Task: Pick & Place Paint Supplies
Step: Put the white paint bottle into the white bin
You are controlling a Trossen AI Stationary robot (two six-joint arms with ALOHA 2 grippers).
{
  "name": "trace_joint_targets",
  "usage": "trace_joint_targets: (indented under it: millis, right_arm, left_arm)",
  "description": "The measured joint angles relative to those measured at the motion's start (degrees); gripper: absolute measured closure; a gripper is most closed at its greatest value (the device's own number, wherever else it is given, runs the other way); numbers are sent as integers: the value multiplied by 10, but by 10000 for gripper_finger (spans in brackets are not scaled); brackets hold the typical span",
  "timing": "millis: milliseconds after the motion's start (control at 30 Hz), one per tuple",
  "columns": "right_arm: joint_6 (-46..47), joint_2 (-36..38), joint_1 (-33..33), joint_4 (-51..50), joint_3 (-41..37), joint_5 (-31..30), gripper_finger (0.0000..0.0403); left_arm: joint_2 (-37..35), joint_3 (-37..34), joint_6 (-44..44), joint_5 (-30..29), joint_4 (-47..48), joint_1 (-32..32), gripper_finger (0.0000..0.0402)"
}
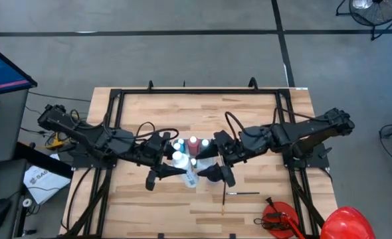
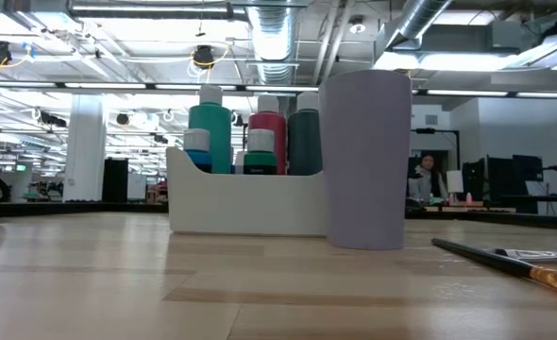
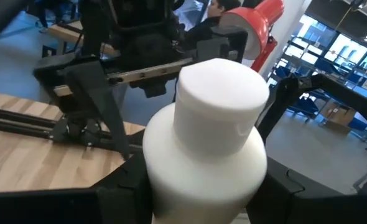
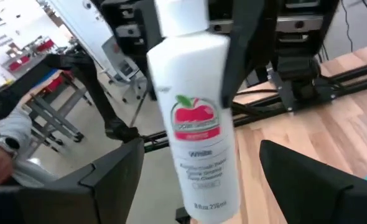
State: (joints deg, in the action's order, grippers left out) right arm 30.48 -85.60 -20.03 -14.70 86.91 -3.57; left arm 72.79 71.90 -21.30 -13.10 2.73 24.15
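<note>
White paint bottle (image 3: 203, 149) is standing upright inside your left gripper (image 3: 196, 186), clamped; your right gripper (image 4: 199, 174), open, is flanking it.

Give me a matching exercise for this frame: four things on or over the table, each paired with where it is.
Things:
1. teal bottle
2. white bottle with the red label
3. paintbrush
4. lavender cup

Places:
A. lying flat on the table
B. standing upright right beside the caddy
C. standing in the white caddy
D. held by the left gripper, with the right gripper open around it

Pairs: 1-C, 2-D, 3-A, 4-B
</note>
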Motion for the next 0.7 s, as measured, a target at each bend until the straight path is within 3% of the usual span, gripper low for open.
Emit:
trace_joint_targets:
  millis: [433, 700]
  right_arm:
    - [23, -96, -16, 68, 0, -6, 90]
    - [26, -103, -16, 61, 0, -3, 98]
  left_arm:
    - [5, 0, -2, 24, -11, -18, 238]
    - [5, 0, -1, 34, -11, -17, 238]
